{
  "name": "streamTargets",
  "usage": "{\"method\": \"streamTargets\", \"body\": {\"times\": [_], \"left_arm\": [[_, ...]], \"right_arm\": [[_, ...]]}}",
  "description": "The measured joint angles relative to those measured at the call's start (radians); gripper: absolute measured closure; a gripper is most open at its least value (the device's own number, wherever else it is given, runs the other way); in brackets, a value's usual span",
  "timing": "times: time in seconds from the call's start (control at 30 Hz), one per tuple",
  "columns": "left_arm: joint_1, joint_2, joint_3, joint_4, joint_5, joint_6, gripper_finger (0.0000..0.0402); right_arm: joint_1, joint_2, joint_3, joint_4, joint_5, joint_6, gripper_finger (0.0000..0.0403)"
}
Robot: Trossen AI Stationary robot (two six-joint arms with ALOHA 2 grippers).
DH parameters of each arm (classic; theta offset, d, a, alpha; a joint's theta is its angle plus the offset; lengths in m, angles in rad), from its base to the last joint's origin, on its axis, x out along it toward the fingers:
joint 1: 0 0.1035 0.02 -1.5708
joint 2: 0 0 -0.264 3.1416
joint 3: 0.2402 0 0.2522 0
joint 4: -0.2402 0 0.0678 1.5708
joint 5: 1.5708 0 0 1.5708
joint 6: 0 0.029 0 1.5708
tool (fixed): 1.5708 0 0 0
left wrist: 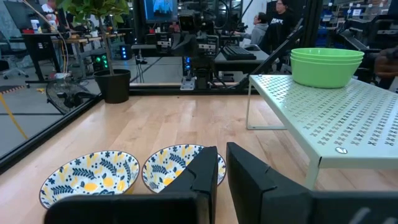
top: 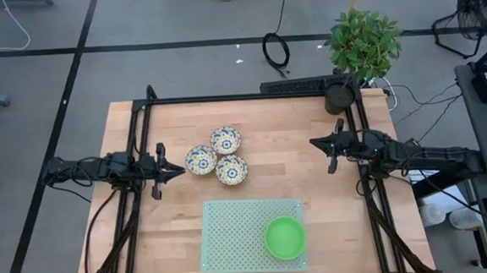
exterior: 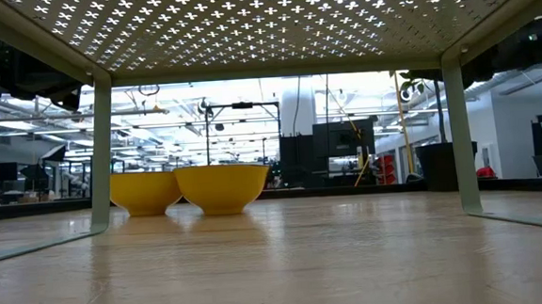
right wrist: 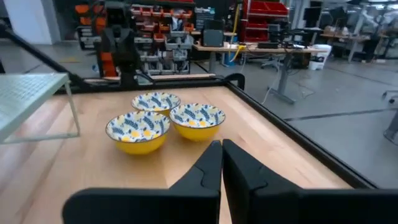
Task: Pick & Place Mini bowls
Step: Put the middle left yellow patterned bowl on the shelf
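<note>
You see two slim black arms (top: pixel 101 169) with bundled black cables; each gripper (top: pixel 175 169) has two angular matte-black fingers (left wrist: pixel 205 174).

Overhead looking down, low under rack (exterior: pixel 263 20), wrists facing patterned bowls (right wrist: pixel 138 130)

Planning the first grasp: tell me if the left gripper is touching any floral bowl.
Apart. The high view shows bare wood between the left gripper and the nearest floral bowl; the left wrist view shows the bowls ahead of its shut fingers.
</note>
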Motion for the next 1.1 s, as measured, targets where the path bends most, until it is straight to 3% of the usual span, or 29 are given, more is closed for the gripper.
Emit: {"method": "streamTargets", "body": {"times": [0.1, 0.47, 0.87, 1.1], "left_arm": [[0.000, 0.000, 0.000, 0.000, 0.000, 0.000, 0.0364], [0.000, 0.000, 0.000, 0.000, 0.000, 0.000, 0.0364], [0.000, 0.000, 0.000, 0.007, -0.001, 0.000, 0.0364], [0.000, 0.000, -0.001, 0.136, -0.001, -0.021, 0.0364]], "right_arm": [[0.000, -0.025, -0.017, 0.000, -0.048, -0.030, 0.0403], [0.000, -0.142, -0.083, -0.001, -0.049, -0.065, 0.0403], [0.000, -0.134, -0.145, -0.040, -0.046, -0.043, 0.0403], [0.000, -0.135, -0.146, -0.038, -0.046, -0.043, 0.0403]]}}
